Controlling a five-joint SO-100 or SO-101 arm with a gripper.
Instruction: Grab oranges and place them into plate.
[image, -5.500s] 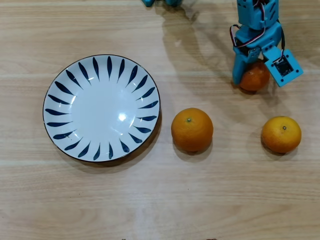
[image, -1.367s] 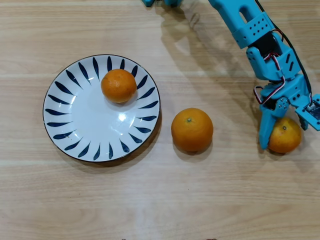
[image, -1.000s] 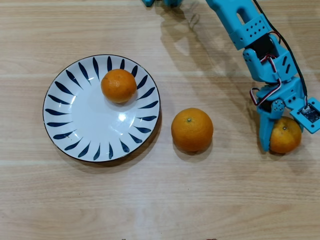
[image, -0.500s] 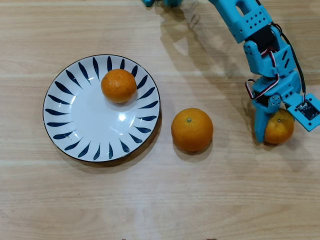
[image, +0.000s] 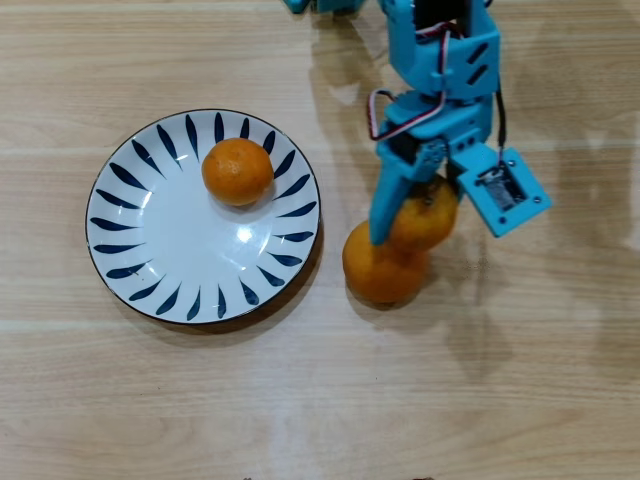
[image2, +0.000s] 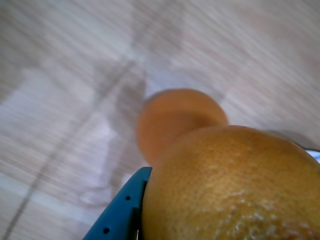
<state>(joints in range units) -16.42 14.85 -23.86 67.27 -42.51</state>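
Note:
The white plate with dark blue strokes lies at the left of the overhead view, and one small orange rests in its upper part. A larger orange sits on the table just right of the plate. My blue gripper is shut on a second small orange, held in the air above the larger one's upper right. In the wrist view the held orange fills the lower right beside a blue finger, with the larger orange blurred beyond it.
The arm reaches down from the top edge of the overhead view. The wooden table is bare in front and at the right.
My gripper lifted the small orange off the table at the right and carried it left, to above the larger orange. The orange in the plate has stayed put.

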